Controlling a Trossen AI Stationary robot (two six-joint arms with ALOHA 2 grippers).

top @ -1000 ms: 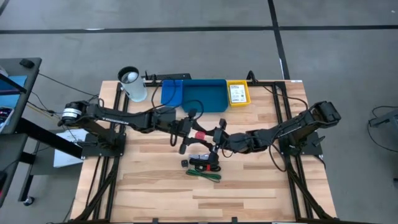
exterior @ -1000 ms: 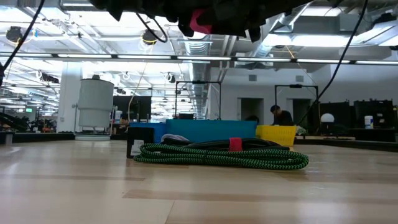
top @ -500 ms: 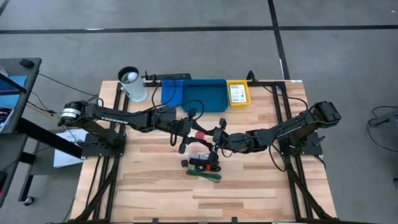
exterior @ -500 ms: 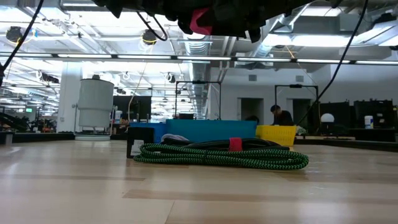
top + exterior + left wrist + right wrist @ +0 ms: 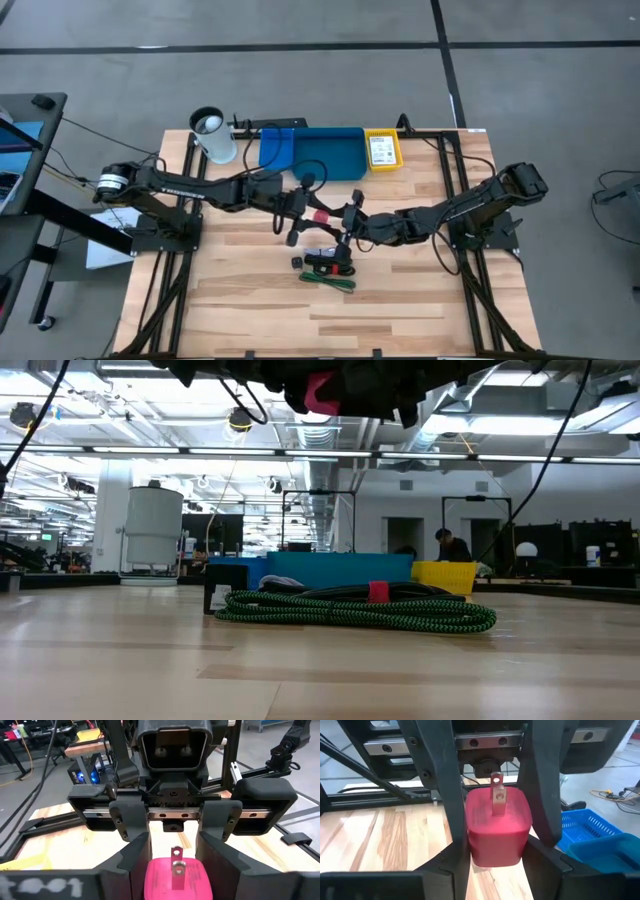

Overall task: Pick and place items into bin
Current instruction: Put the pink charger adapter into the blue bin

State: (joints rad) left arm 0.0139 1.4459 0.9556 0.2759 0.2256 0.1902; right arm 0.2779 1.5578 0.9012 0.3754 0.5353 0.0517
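blue bin [image 5: 327,153]: back of table, looks empty
yellow bin [image 5: 382,150]: just beside it, holds a white card [image 5: 380,149]
pink-red cube [image 5: 321,217]: midair, pinched by left gripper [image 5: 305,214] and right gripper [image 5: 343,220] together
cable bundle [image 5: 330,265]: on the table

The pink-red cube [image 5: 322,217] hangs above mid-table, clamped between dark fingers from both sides; it is a glossy plug-like block with rounded corners and a silvery pronged tab [image 5: 496,795] standing up from one face. On the wood just nearer than it lies the black-red cable bundle [image 5: 331,262], coiled flat, with the green ties [image 5: 334,283] looped along its near edge. A small black block [image 5: 297,262] sits just left of the bundle. The white card with green print [image 5: 380,150] lies flat in a yellow tray at the far edge.
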